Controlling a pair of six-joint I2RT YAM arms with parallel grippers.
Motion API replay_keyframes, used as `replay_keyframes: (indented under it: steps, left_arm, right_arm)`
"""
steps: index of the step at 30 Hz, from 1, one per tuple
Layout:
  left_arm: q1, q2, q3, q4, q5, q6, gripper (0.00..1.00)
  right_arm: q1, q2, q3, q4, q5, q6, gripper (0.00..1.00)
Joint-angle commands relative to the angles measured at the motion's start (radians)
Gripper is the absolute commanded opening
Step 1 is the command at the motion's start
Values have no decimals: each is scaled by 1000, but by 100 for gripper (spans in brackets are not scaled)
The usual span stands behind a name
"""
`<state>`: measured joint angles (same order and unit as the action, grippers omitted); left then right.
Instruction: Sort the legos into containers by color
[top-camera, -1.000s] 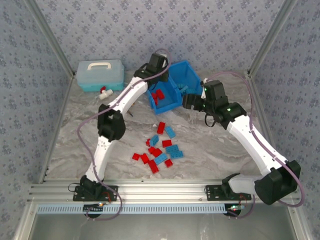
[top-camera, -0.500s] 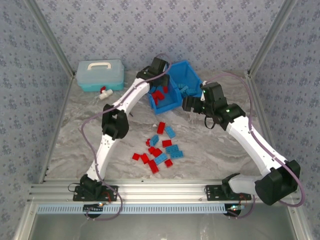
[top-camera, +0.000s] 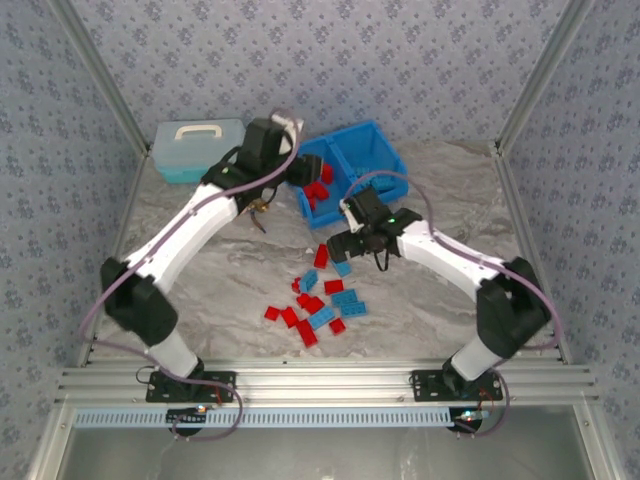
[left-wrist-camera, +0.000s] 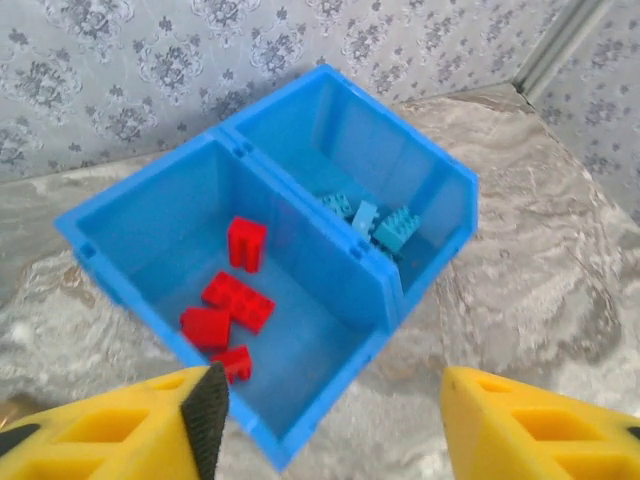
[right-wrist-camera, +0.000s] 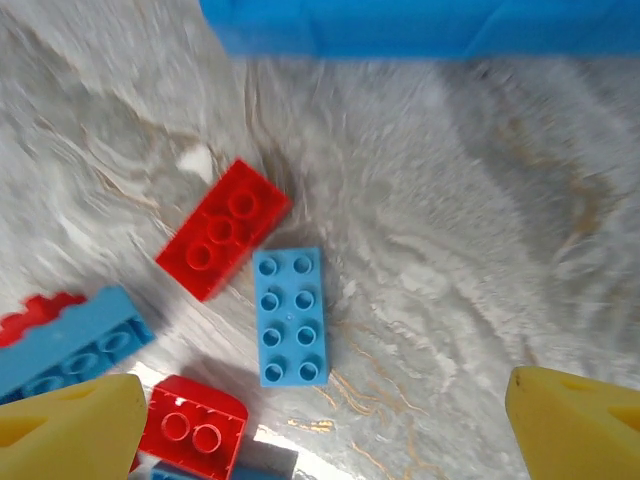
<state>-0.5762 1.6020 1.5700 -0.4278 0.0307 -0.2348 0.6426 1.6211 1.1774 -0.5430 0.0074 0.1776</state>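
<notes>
Top view: L gripper (top-camera: 297, 172) sits at the left edge of the blue bin (top-camera: 378, 152), which stands far-centre on the table (top-camera: 190, 280). Teal case (top-camera: 200, 150) is far left, apart from the bin.

L wrist view: yellow fingers (left-wrist-camera: 120, 425) are spread, w/ nothing between them, so the claw is released and empty. It hangs above the bin's near corner. Left compartment (left-wrist-camera: 150, 225) holds four red bricks (left-wrist-camera: 232, 305). Right compartment (left-wrist-camera: 340, 130) holds a few light blue bricks (left-wrist-camera: 375, 222), bunched against the divider.

R gripper (top-camera: 338, 245) is just near of the bin, at the far end of the loose legos (top-camera: 318, 300). These are mixed red + blue, scattered mid-table, none in a claw.

R wrist view: R fingertips (right-wrist-camera: 70, 425) are spread wide, claw released and empty. A blue 2x4 brick (right-wrist-camera: 290, 315) lies flat on the table in line w/ the gap, untouched. A red brick (right-wrist-camera: 222, 230) lies at its far-left corner; contact or not, can't tell. More reds + blues lie to the left. The bin wall (right-wrist-camera: 420, 25) runs along the far side.
</notes>
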Motion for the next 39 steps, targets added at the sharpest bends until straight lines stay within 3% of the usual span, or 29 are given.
replay_keyframes:
  steps: [1, 6, 12, 18, 23, 28, 33, 39]
  left_arm:
    - [1, -105, -189, 24, 30, 24, 65]
    - [3, -253, -355, -42, 40, 5, 76]
    - [3, -326, -439, -84, 31, -24, 93]
    - [3, -304, -451, -62, 31, -29, 97]
    - [1, -292, -442, -39, 33, -32, 99]
    - [-5, -306, -442, -25, 47, -20, 99]
    - [-34, -315, -462, 25, 63, -18, 99]
    - [-79, -284, -441, 10, 50, -10, 99]
  right_arm:
    - [2, 99, 51, -2, -31, -64, 94]
    - [9, 220, 88, 2, -71, -67, 89]
    - [18, 295, 98, 14, -90, -76, 68]
    - [21, 313, 91, 11, -81, -54, 51]
    - [11, 238, 74, 7, -37, -13, 32]
    - [-14, 72, 73, -3, 6, 0, 31]
    - [-99, -45, 145, 53, 130, -47, 33]
    - [-248, 169, 449, 74, 163, -129, 33]
